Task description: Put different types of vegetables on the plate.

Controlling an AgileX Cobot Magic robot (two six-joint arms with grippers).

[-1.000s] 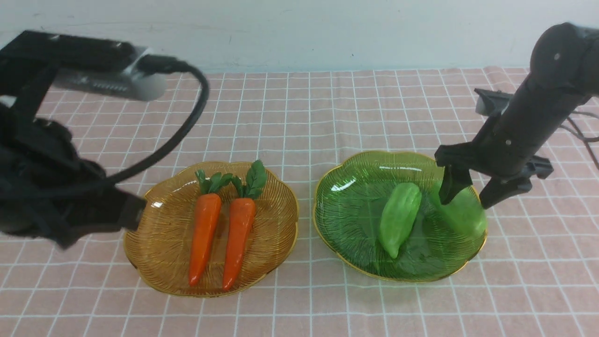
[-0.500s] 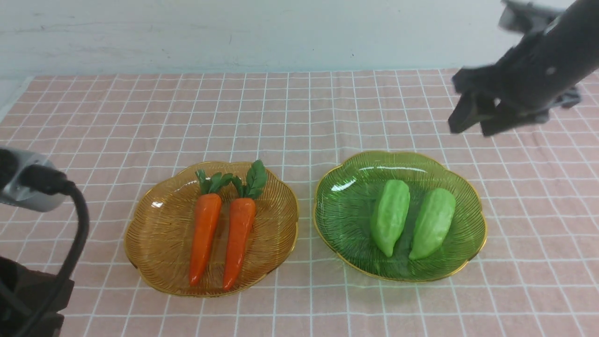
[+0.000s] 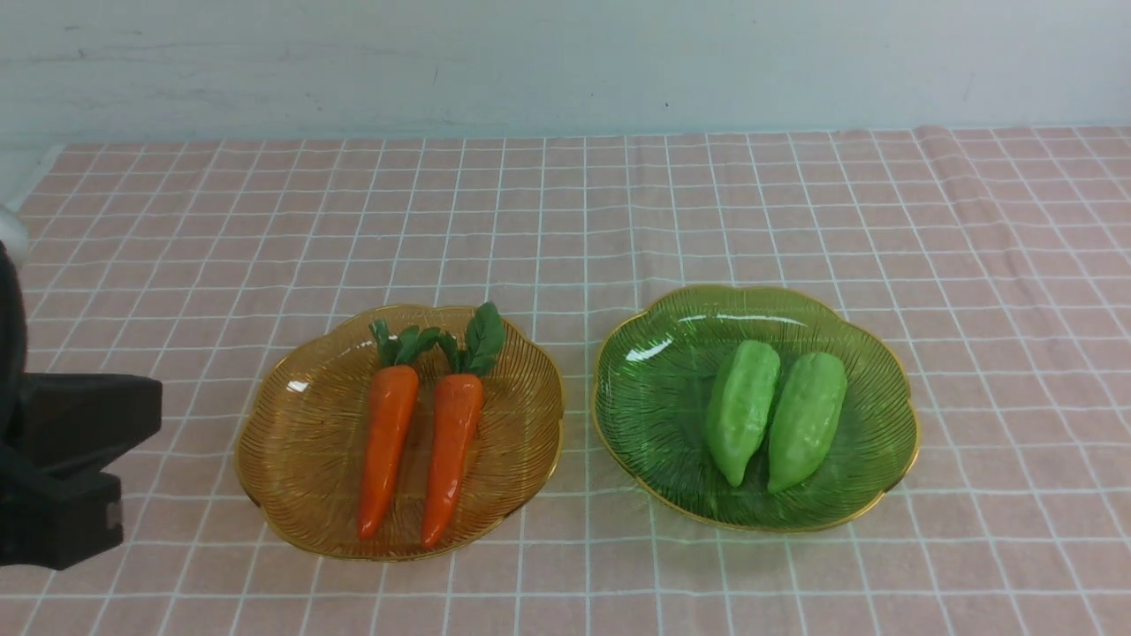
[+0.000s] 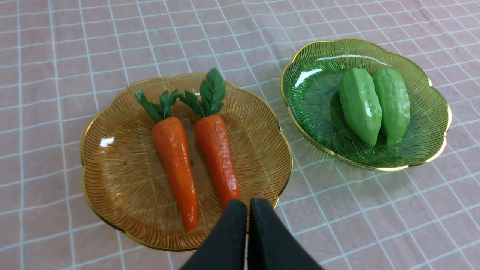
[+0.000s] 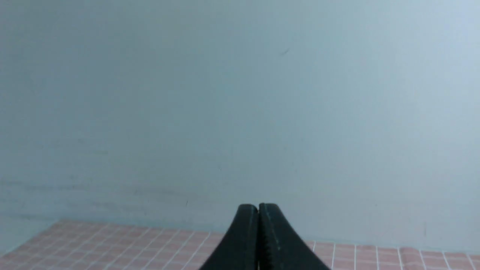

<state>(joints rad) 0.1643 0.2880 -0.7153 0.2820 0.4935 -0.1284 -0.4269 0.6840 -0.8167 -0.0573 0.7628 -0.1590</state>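
Arm housing comes first at my far left: the left arm (image 3: 62,459) is a dark block at the edge of the front view, over the pink checked tablecloth (image 3: 565,203) and well clear of the dishes. Its wrist camera shows the left gripper (image 4: 248,202) with both black fingers pressed flat together. From that angle the tips sit in front of the rim of the amber plate (image 3: 300,442).

On that plate I see two orange vegetables side by side, the left carrot (image 3: 386,442) and the right carrot (image 3: 451,442). They are almost parallel, with the pointed ends toward me and the leafy green tops toward the wall, where the leaves meet.

Just to the right, apart from the amber dish, stands the green plate (image 3: 654,406). It holds the left gourd (image 3: 740,411) and the right gourd (image 3: 806,420), which touch along their sides, narrow ends toward me.

The right gripper (image 5: 258,206) shows only in its own wrist camera. Its fingers are closed tight against each other, and it points at the pale wall (image 5: 240,93) above a strip of the cloth.
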